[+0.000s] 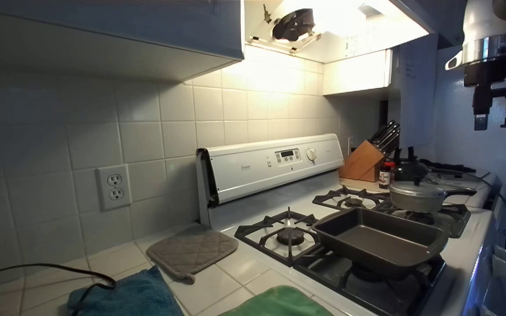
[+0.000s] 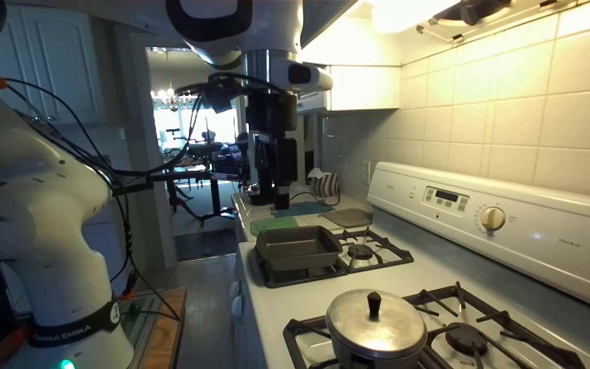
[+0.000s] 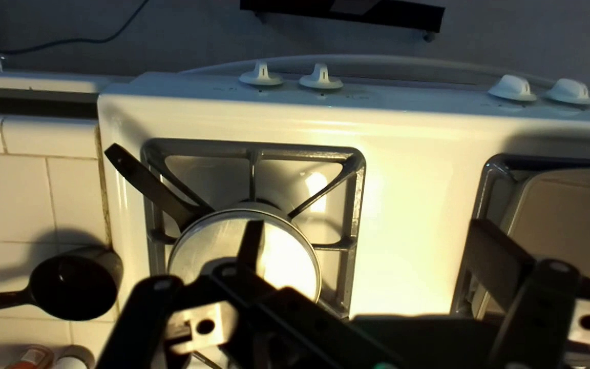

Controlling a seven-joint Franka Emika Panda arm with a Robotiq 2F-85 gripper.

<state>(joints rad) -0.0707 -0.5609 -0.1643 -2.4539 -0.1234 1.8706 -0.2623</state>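
My gripper [image 3: 369,248] is open in the wrist view, its two fingers wide apart with nothing between them. It hangs high above the white stove, and it also shows in both exterior views [image 1: 481,122] [image 2: 282,197]. In the wrist view the left finger overlaps a lidded saucepan [image 3: 290,256] and the right finger overlaps the edge of a dark baking pan [image 3: 571,220]; it touches neither. The saucepan, with silver lid and black knob, sits on a burner in both exterior views [image 1: 415,197] [image 2: 377,328]. The rectangular pan rests on the neighbouring front burner [image 1: 380,241] [image 2: 300,253].
A grey potholder [image 1: 193,248], blue cloth [image 1: 130,294] and green cloth [image 1: 279,303] lie on the tiled counter beside the stove. A knife block [image 1: 363,162] and jars [image 1: 384,175] stand beyond it. A small black pot [image 3: 75,287] is there too. A lit hood [image 1: 345,26] hangs overhead.
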